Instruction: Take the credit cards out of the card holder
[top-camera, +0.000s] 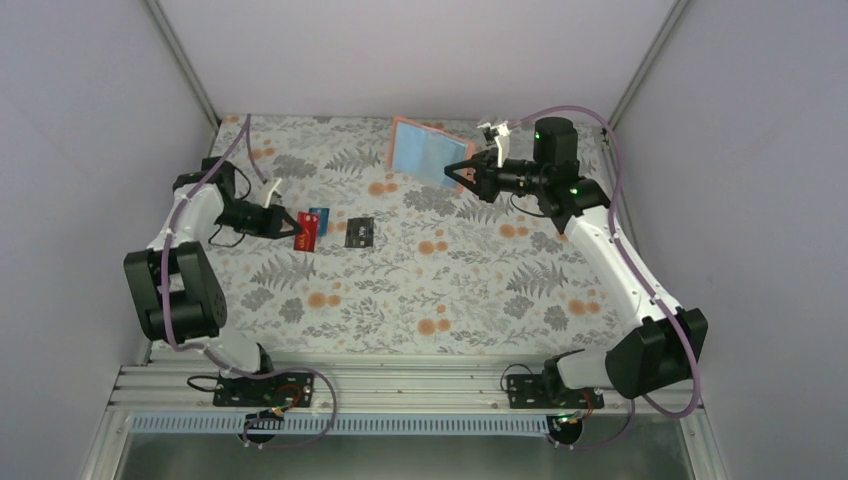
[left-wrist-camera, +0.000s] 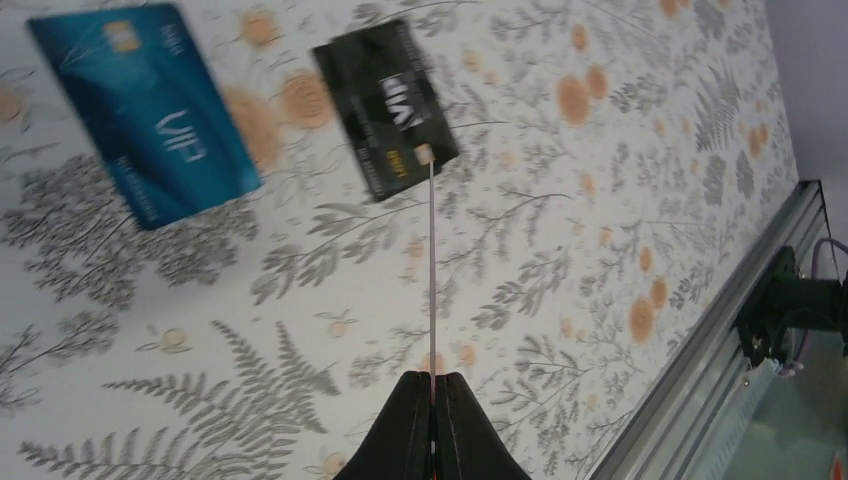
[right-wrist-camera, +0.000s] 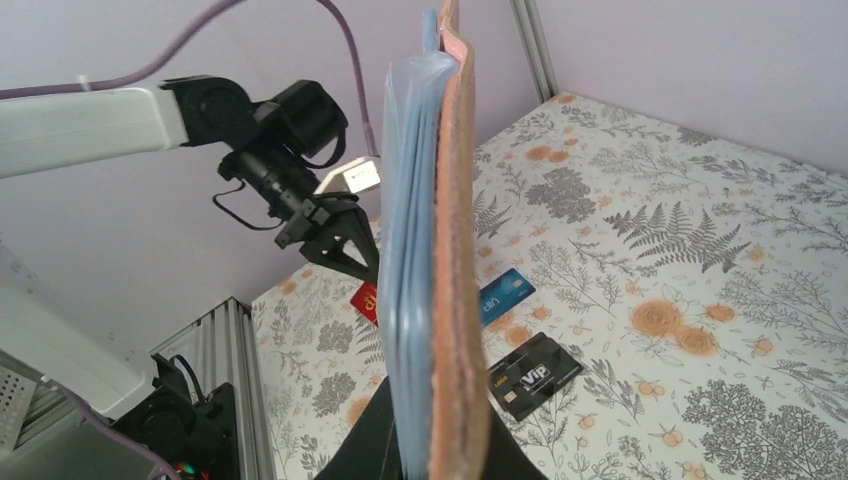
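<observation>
place: robot lab test booth | signs: plain pale walls (top-camera: 400, 50) — aluminium rail (top-camera: 400, 385) — floral tablecloth (top-camera: 450, 290)

We found the bench (top-camera: 480, 290) open across its near half and right side. Left of centre, the blue card (top-camera: 320, 215) and black card (top-camera: 359, 232) lay flat and slightly apart. The left tool (top-camera: 291, 226) pinched the red card (top-camera: 306, 238) beside them. At the far side, the right tool (top-camera: 453, 173) held the card holder (top-camera: 425, 152) raised.

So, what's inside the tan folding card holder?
The open tan folding card holder shows only light-blue pockets from above; pocket depths are hidden. The red card, blue card and black card are outside it.
</observation>
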